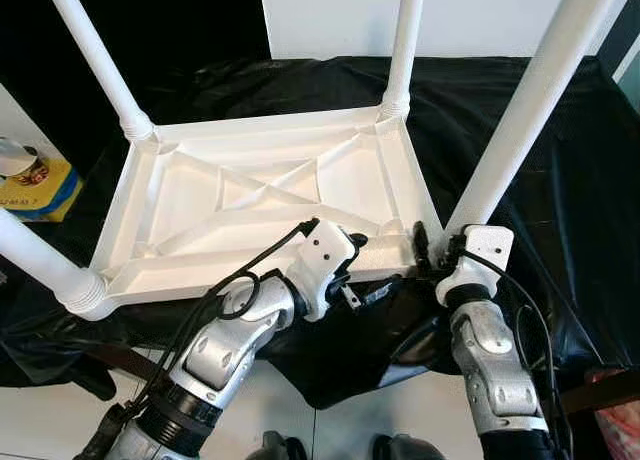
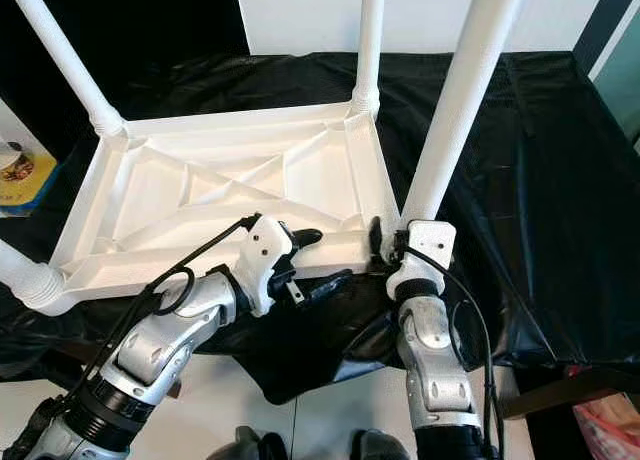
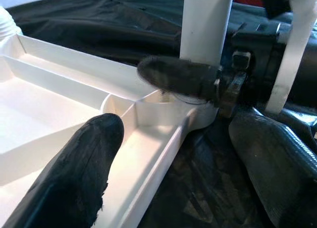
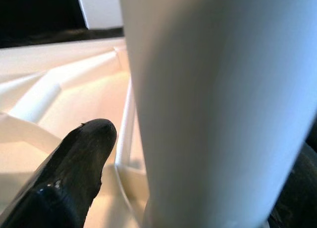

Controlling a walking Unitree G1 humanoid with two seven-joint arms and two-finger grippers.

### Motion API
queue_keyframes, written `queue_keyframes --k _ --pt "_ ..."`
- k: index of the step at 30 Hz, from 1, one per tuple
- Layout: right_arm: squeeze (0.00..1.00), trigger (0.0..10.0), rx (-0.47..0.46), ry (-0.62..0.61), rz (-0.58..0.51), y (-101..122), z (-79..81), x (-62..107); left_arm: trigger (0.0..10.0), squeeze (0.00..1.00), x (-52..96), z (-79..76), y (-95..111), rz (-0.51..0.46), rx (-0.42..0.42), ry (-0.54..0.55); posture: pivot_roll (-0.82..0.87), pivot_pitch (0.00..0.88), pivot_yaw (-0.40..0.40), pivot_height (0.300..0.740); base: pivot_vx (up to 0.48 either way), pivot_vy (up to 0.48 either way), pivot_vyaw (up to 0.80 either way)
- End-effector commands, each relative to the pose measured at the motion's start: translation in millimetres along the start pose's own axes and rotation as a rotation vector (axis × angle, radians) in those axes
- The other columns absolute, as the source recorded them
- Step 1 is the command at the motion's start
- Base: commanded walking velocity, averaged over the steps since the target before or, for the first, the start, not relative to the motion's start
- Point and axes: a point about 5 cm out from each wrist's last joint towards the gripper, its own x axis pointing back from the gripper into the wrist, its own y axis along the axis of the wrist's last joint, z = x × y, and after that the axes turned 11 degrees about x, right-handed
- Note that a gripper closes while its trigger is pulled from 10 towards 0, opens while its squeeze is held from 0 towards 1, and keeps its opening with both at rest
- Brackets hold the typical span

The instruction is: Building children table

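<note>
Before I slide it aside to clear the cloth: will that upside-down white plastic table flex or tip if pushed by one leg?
The white plastic tabletop probably stays fairly stiff, since cross ribs brace its underside. It looks light, so it may skid on the glossy black cloth. Pushing high on the long white leg held in the right claw could tip it.

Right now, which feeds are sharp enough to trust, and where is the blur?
Left and right eye views: sharp and evenly lit. Left wrist view: near finger soft, right claw smeared. Right wrist view: table leg close, bright, out of focus.
</note>
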Motion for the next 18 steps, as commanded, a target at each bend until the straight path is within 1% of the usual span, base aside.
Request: queue_keyframes --k 1,2,3,6,7,8,9,10,12,13,14,15,16,18 --pt "1.0 10.0 -0.006 0.05 -0.028 1.4 -4.2 4.2 10.0 0.0 -0.1 -1.6 -0.9 0.007 -0.037 -0.014 -0.14 0.097 0.039 0.74 0.0 0.0 0.0" --pt "1.0 10.0 -0.003 0.073 -0.04 2.1 -8.0 5.7 10.0 0.0 0.0 -1.7 -0.8 0.001 -0.039 -0.007 -0.14 0.098 0.037 0.74 0.0 0.0 0.0" --pt "1.0 10.0 -0.003 0.073 -0.04 2.1 -8.0 5.7 10.0 0.0 0.0 -1.7 -0.8 0.001 -0.039 -0.007 -0.14 0.098 0.037 0.74 0.0 0.0 0.0" --pt "1.0 10.0 0.009 0.135 -0.041 0.2 -14.4 9.7 10.0 0.0 1.3 -1.9 -2.6 -0.004 -0.044 0.011 -0.14 0.106 0.036 0.74 0.0 0.0 0.0" --pt "1.0 10.0 0.009 0.135 -0.041 0.2 -14.4 9.7 10.0 0.0 1.3 -1.9 -2.6 -0.004 -0.044 0.011 -0.14 0.106 0.036 0.74 0.0 0.0 0.0" --pt "0.19 10.0 0.032 0.15 -0.033 -2.0 -16.3 10.9 10.0 0.0 2.2 -2.0 -3.9 -0.003 -0.053 0.021 -0.14 0.108 0.036 0.74 0.0 0.0 0.0" --pt "0.19 10.0 0.032 0.15 -0.033 -2.0 -16.3 10.9 10.0 0.0 2.2 -2.0 -3.9 -0.003 -0.053 0.021 -0.14 0.108 0.036 0.74 0.0 0.0 0.0" --pt "0.0 10.0 0.034 0.169 -0.024 -4.5 -18.0 11.8 10.0 0.0 3.2 -1.6 -6.0 -0.001 -0.049 0.031 -0.13 0.117 0.038 0.74 0.0 0.0 0.0" --pt "0.0 10.0 0.034 0.169 -0.024 -4.5 -18.0 11.8 10.0 0.0 3.2 -1.6 -6.0 -0.001 -0.049 0.031 -0.13 0.117 0.038 0.74 0.0 0.0 0.0" --pt "0.0 10.0 0.041 0.196 -0.024 -6.1 -20.1 12.3 10.0 0.0 4.0 -0.7 -8.1 -0.005 -0.053 0.057 -0.13 0.123 0.038 0.74 0.0 0.0 0.0" --pt "0.0 10.0 0.041 0.196 -0.024 -6.1 -20.1 12.3 10.0 0.0 4.0 -0.7 -8.1 -0.005 -0.053 0.057 -0.13 0.123 0.038 0.74 0.0 0.0 0.0" --pt "0.0 10.0 0.045 0.228 -0.024 -7.4 -21.8 12.3 10.0 0.0 4.6 0.5 -9.4 -0.014 -0.06 0.085 -0.13 0.129 0.038 0.74 0.0 0.0 0.0" --pt "0.0 10.0 0.045 0.228 -0.024 -7.4 -21.8 12.3 10.0 0.0 4.6 0.5 -9.4 -0.014 -0.06 0.085 -0.13 0.129 0.038 0.74 0.0 0.0 0.0" --pt "0.0 10.0 0.07 0.305 -0.036 -9.1 -26.4 10.9 10.0 0.0 5.6 1.2 -11.1 -0.013 -0.061 0.114 -0.13 0.144 0.041 0.74 0.0 0.0 0.0"
